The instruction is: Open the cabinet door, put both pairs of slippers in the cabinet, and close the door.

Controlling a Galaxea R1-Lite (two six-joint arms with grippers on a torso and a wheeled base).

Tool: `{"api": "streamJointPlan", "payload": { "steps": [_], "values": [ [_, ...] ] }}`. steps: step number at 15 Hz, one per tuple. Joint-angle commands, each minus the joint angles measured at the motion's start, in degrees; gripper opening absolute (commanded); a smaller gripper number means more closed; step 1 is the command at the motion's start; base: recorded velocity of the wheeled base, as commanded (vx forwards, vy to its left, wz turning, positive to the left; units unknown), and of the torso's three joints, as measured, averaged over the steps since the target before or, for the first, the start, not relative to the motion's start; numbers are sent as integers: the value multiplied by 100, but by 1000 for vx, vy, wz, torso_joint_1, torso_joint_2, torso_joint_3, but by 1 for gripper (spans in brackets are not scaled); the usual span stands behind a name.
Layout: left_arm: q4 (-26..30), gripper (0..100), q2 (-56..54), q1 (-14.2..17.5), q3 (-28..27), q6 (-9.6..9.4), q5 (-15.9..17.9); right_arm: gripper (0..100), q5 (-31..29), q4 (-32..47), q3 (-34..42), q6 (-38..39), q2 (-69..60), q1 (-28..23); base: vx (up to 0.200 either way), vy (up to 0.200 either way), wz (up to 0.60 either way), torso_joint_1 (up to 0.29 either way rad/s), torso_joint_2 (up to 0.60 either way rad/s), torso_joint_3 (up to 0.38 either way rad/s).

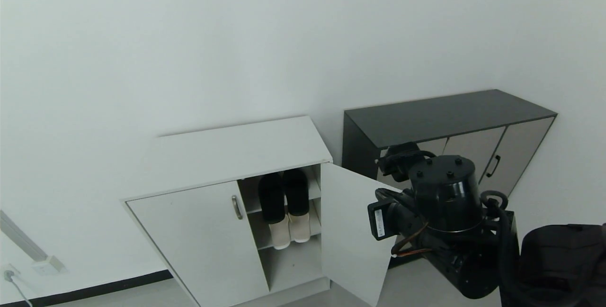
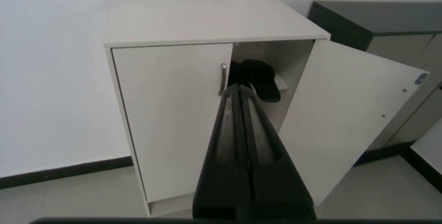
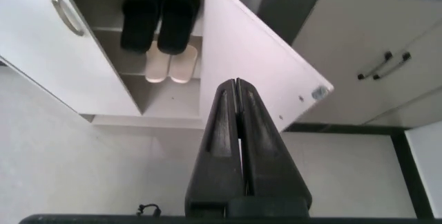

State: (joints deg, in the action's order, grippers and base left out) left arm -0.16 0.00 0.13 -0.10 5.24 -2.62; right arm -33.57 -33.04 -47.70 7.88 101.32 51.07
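1. Head view: The white cabinet (image 1: 236, 150) stands with the door (image 1: 352, 231) nearest the right arm (image 1: 440, 203) swung wide. The black slippers (image 1: 284, 193) sit on the upper shelf and the pale slippers (image 1: 289, 231) on the shelf below, so shutting the door appears to be the only step left. The arm hangs on the door's inner side, with a dark cabinet (image 1: 450, 117) close behind it. A broad wind-up for the push could knock the arm into that cabinet's front.

2. Left wrist view: The left gripper (image 2: 235, 94) is clenched on nothing, its fingers pressed flat together. Straight ahead of its tips is the closed door (image 2: 173, 127) and its handle (image 2: 223, 79), with the black slippers just past that in the open bay. This gripper faces the wrong panel. Driving forward would strike the closed door, and a sideways sweep towards the open one could snag the handle.

3. Right wrist view: The right gripper (image 3: 237, 86) is also clenched and empty. The open door's upper edge lies just beyond its tips, and both pairs of slippers sit farther ahead on their shelves. The narrow closed tip gives little contact, so it could skid off the panel's edge and leave the door ajar or bouncing back. The pale slippers lie near the shelf front, and if they overhang it the door could jam against them.
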Motion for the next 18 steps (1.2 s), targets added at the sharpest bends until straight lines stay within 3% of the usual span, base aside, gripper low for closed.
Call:
{"api": "streamJointPlan", "payload": {
  "steps": [1, 3, 8, 10, 12, 15, 18],
  "values": [
    [-2, 0, 0, 4, 1, 3, -2, 0, 0, -1, -37, -40, 11, -97, 0, 0, 0, 0, 0, 0],
    [-2, 0, 0, 4, 1, 3, -2, 0, 9, -36, -117, -137, 20, -185, 0, 0, 0, 0, 0, 0],
    [-2, 0, 0, 4, 1, 3, -2, 0, 70, -54, -767, -155, 336, -1020, 0, 0, 0, 0, 0, 0],
    [-2, 0, 0, 4, 1, 12, -2, 0, 633, 351, -1452, -93, 758, -1635, 0, 0, 0, 0, 0, 0],
    [-2, 0, 0, 4, 1, 21, -2, 0, 852, 649, -1927, 39, 1013, -1907, 0, 0, 0, 0, 0, 0],
    [-2, 0, 0, 4, 1, 21, -2, 0, 1837, 1476, -2692, 628, 1435, -2303, 0, 0, 0, 0, 0, 0],
    [-2, 0, 0, 4, 1, 21, -2, 0, 1872, 1484, -3114, 636, 1971, -2531, 0, 0, 0, 0, 0, 0]
  ]
}}
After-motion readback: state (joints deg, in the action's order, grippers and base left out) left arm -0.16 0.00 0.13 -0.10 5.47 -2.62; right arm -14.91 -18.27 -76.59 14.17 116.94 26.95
